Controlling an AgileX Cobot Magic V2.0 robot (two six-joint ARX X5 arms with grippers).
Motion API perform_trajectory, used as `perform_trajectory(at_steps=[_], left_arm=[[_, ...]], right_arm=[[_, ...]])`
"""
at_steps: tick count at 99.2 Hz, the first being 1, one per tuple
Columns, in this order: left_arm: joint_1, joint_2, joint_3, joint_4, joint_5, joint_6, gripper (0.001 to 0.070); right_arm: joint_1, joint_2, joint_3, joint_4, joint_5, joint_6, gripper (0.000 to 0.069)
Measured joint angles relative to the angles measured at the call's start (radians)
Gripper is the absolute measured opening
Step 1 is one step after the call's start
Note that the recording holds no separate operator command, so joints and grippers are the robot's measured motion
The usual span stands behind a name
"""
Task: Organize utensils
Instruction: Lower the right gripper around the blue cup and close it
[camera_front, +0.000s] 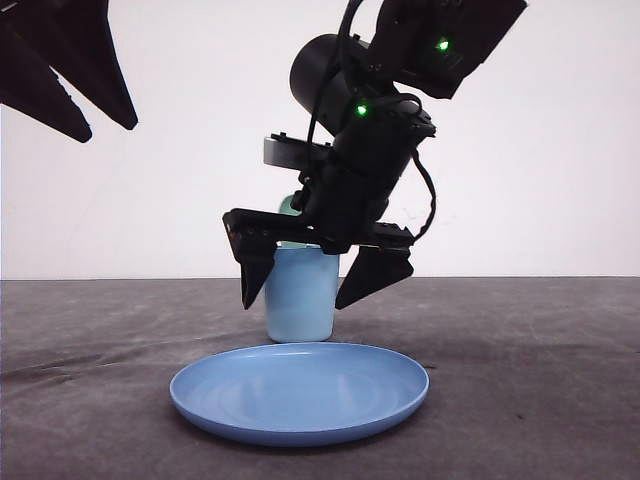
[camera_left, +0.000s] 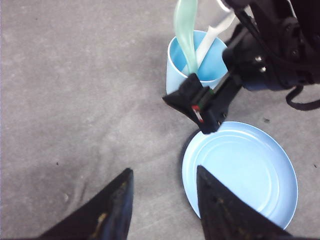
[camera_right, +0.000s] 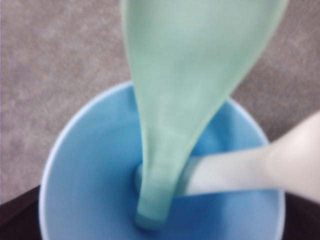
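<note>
Above cup (camera_front: 300, 295): right pincer (camera_front: 325, 275) spread; spoon (camera_right: 190, 100), fork (camera_right: 240, 170) inside; left pincer (camera_left: 162, 200) spread.

Spoon (camera_right: 185, 100): blurred, bowl cut off by frame edge | fork (camera_right: 250, 167): blurred, tines out of frame | cup (camera_front: 300, 295): upper part hidden behind right gripper (camera_front: 325, 275), seemingly open.

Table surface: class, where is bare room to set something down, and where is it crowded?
Free: the grey table beside the cup and plate; the plate's own bare face. Crowded: the cup, holding spoon and fork, right gripper above it.
</note>
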Motion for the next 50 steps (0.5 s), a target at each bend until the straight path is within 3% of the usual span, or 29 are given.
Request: perform_trajectory(at_steps=[8, 24, 50], left_arm=[[0.0, 0.0, 0.0, 0.0, 0.0, 0.0, 0.0229], [0.0, 0.0, 0.0, 0.0, 0.0, 0.0, 0.0229], [0.0, 0.0, 0.0, 0.0, 0.0, 0.0, 0.0229]], right_arm=[[0.0, 0.0, 0.005, 0.013, 0.0, 0.0, 0.0652], [0.0, 0.0, 0.006, 0.005, 0.003, -0.005, 0.0455], [0.0, -0.006, 0.007, -0.008, 0.005, -0.026, 0.0421]])
